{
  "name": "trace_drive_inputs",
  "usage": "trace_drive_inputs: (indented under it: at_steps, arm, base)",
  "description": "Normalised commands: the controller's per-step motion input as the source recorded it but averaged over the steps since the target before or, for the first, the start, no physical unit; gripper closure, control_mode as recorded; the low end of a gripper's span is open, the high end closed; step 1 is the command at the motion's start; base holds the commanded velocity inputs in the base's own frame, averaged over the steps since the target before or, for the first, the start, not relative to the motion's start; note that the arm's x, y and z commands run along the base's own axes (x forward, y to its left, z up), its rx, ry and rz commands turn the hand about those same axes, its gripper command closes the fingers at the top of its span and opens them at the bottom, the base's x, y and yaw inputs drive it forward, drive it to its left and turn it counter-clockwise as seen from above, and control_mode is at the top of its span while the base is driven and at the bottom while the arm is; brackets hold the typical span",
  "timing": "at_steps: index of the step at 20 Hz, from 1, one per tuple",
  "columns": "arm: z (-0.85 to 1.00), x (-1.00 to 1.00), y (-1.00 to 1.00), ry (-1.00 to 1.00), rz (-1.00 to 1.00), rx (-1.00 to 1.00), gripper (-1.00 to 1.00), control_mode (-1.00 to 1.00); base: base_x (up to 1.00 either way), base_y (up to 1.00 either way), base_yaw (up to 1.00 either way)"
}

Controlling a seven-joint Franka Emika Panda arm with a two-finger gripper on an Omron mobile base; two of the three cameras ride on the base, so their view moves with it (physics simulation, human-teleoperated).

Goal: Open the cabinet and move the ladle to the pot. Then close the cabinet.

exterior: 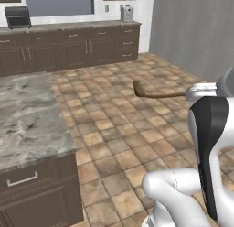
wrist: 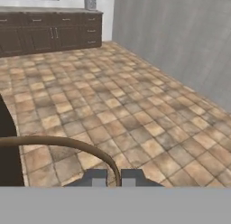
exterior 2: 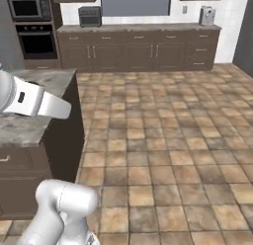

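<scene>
We are carrying the ladle (exterior: 155, 93) through open kitchen space, with our gripper (wrist: 113, 178) clamped tight on the end of its thin handle. In the hand view the two fingertips (wrist: 93, 178) sit close together with the handle rising between them and curving off to the left. From the left base view the ladle sticks out level from the hand, scoop end leading, hanging above the tiled floor (exterior: 119, 130) and touching nothing. Holding it by the far end of the handle keeps the scoop free, which we judge will suit lowering it into the pot. The marble-topped counter (exterior: 27, 116) lies to our left, and the far run of base cabinets (exterior 2: 133, 51) stands well apart across the room. The grab looks done; we judge the transfer is under way, with the placing and the door closing left to do.
</scene>
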Motion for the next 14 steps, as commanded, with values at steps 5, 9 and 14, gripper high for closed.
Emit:
trace_drive_inputs:
  at_steps: [5, 9, 14]
  arm:
    - [0.0, 0.0, 0.0, 0.0, 0.0, 0.0, 1.0, 1.0]
    - [0.0, 0.0, 0.0, 0.0, 0.0, 0.0, 1.0, 1.0]
    - [0.0, 0.0, 0.0, 0.0, 0.0, 0.0, 1.0, 1.0]
  base:
    - [1.0, -1.0, 0.22]
    - [1.0, -1.0, 0.18]
    - [1.0, -0.96, 0.16]
